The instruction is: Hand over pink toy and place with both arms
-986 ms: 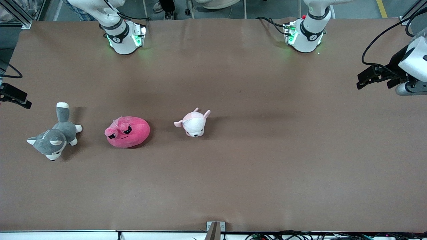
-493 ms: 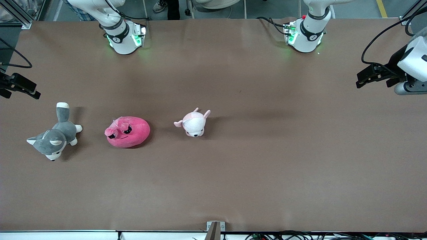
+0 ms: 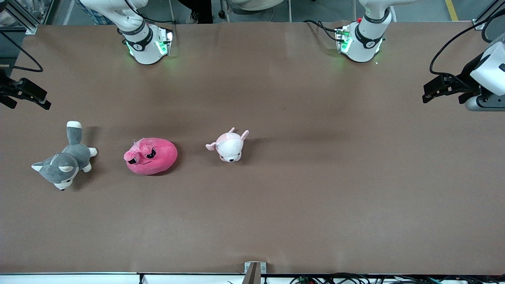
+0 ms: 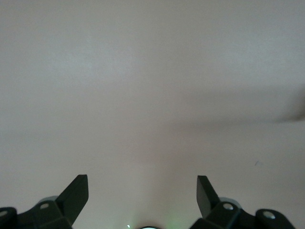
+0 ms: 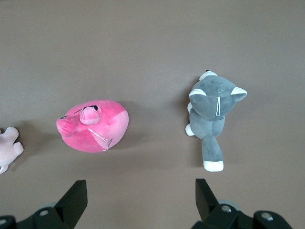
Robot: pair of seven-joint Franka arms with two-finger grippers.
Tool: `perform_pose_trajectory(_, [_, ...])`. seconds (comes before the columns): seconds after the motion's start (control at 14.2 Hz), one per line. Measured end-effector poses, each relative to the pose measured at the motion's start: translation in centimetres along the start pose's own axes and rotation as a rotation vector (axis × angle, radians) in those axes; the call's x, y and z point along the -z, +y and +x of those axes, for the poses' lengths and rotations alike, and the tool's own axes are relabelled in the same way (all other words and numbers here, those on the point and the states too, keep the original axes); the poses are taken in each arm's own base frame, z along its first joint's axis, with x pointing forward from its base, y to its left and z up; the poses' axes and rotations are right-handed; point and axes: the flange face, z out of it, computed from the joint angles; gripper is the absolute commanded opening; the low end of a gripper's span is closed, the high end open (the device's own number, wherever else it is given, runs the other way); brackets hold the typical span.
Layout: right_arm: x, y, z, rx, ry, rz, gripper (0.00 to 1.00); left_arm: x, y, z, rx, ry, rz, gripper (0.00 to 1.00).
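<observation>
Three soft toys are lying in a row on the wide brown desk (image 3: 300,213), all about the same way from the front camera. The grey and white plush cat with a long tail (image 3: 65,157) is lying closest to the right arm's end of the desk. Just beside it, but not touching, the round hot-pink plush toy with dark angry eyes (image 3: 151,155) is sitting flat on the desk. On its other side, more toward the middle of the desk, the small pale pink and white plush animal (image 3: 229,145) is resting near it.

The right pincer (image 3: 23,94) is hanging in the air over the edge of the desk at the right arm's end. Its two black fingers (image 5: 75,199) are standing wide apart and holding nothing. Its wrist camera is looking down on the pink toy and the grey cat.

The left pincer (image 3: 444,88) is waiting over the desk at the left arm's end, well apart from the toys. Its fingers (image 4: 76,192) are wide apart too, with only bare desk under them.
</observation>
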Motion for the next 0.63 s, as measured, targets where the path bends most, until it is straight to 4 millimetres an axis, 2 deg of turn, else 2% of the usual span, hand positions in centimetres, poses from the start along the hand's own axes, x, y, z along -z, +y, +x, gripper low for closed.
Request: perform_pose_trajectory(0.63, [-0.14,0.38,-0.03,-0.005,-0.002,-0.003,1.00,0.41,-0.21,-0.13,0.012,-0.001,0.000,1.00])
